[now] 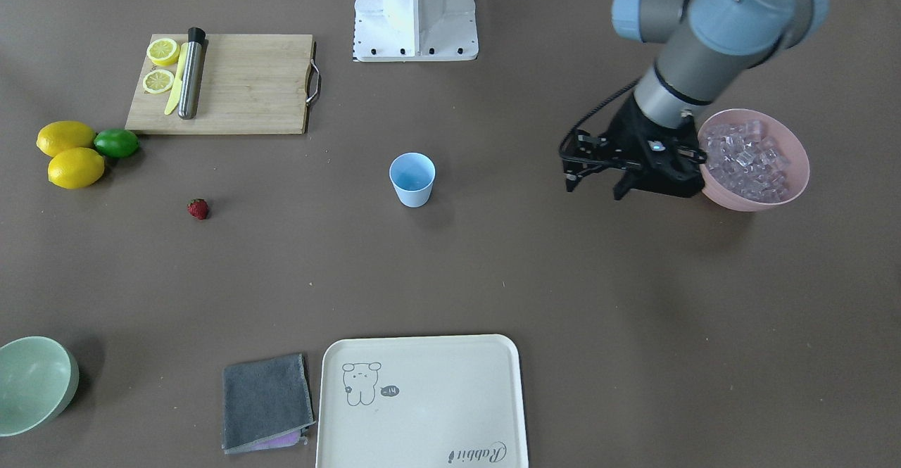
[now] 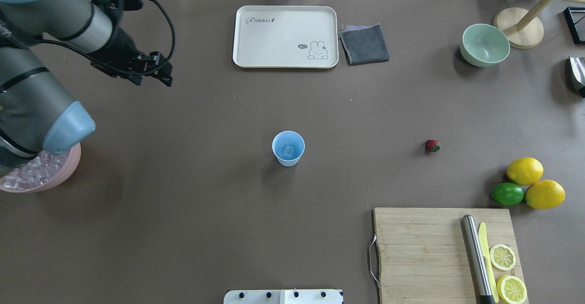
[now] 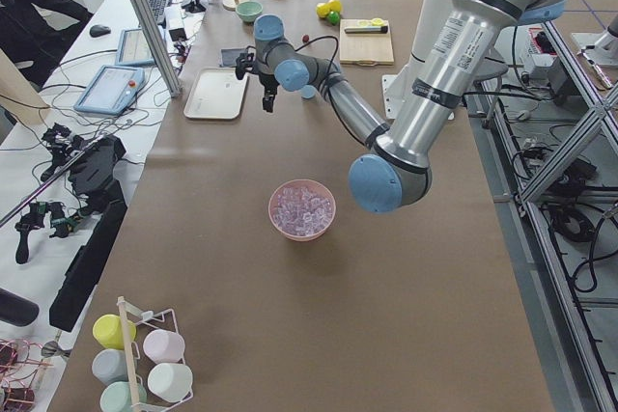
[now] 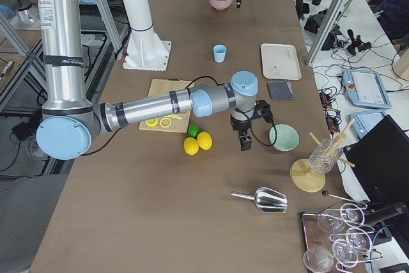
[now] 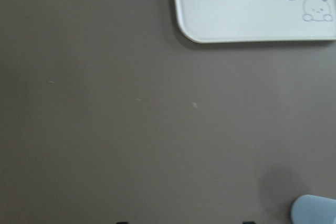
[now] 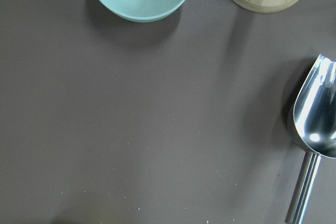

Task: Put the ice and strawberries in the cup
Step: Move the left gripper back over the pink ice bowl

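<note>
The light-blue cup [image 1: 412, 179] [image 2: 288, 148] stands upright mid-table with one ice cube [image 2: 288, 150] inside. More ice [image 1: 750, 158] fills a pink bowl [image 1: 746, 204] at the robot's left. The strawberry [image 1: 198, 208] [image 2: 432, 146] lies alone on the table towards the robot's right. My left gripper [image 1: 596, 188] [image 2: 153, 82] hovers open and empty beside the pink bowl, between it and the cup. The cup's base [image 5: 315, 209] shows at the left wrist view's lower right corner. My right gripper [image 4: 245, 142] appears only in the exterior right view, by the green bowl; it is open.
A cutting board [image 1: 239, 84] carries lemon halves, a knife and a steel rod. Two lemons and a lime [image 1: 116, 143] lie beside it. A cream tray [image 1: 422, 397], grey cloth [image 1: 266, 401] and pale green bowl [image 1: 32, 383] line the far edge. A metal scoop [image 6: 315, 124] lies nearby.
</note>
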Available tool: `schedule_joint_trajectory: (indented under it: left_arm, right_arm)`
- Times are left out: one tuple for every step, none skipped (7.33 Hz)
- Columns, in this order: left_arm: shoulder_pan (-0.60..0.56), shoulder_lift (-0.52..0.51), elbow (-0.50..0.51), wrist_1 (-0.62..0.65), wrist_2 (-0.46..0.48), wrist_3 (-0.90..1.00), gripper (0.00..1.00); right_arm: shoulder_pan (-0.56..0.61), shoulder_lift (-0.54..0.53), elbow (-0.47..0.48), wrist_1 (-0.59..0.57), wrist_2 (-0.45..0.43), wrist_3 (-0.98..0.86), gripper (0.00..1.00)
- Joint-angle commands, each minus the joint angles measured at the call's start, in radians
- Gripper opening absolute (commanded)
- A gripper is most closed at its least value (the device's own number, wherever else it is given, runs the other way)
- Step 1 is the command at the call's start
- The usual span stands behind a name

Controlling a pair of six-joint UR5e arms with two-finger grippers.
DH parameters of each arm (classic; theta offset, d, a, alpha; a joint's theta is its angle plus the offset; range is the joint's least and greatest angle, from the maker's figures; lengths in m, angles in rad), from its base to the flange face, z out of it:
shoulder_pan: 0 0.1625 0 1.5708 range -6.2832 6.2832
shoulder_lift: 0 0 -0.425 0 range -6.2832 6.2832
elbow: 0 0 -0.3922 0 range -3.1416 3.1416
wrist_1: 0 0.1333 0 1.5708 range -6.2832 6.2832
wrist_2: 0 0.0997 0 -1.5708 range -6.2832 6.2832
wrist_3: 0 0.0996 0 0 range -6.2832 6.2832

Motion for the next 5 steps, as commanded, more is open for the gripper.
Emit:
schedule_joint_trajectory:
  left_arm:
    - [-0.156,0.188,-0.008,0.0,-0.111,0.31,0.78]
    - [-0.167,0.246,0.004,0.001,-0.101,0.353,0.78]
    - [-0.167,0.304,0.005,0.001,-0.075,0.355,0.77]
    - [-0.163,0.369,-0.004,-0.002,0.029,0.367,0.77]
    - [-0.163,0.404,-0.004,-0.002,0.057,0.414,0.77]
  right_arm:
    - [-0.016,0.019,-0.001,-0.015,-0.001,0.01,1.0]
    - [-0.019,0.02,-0.001,-0.015,-0.002,0.01,1.0]
    - [-0.021,0.02,-0.001,-0.015,-0.001,0.01,1.0]
    - [-0.024,0.02,-0.001,-0.015,-0.001,0.011,1.0]
    - [-0.025,0.02,-0.004,-0.015,-0.001,0.01,1.0]
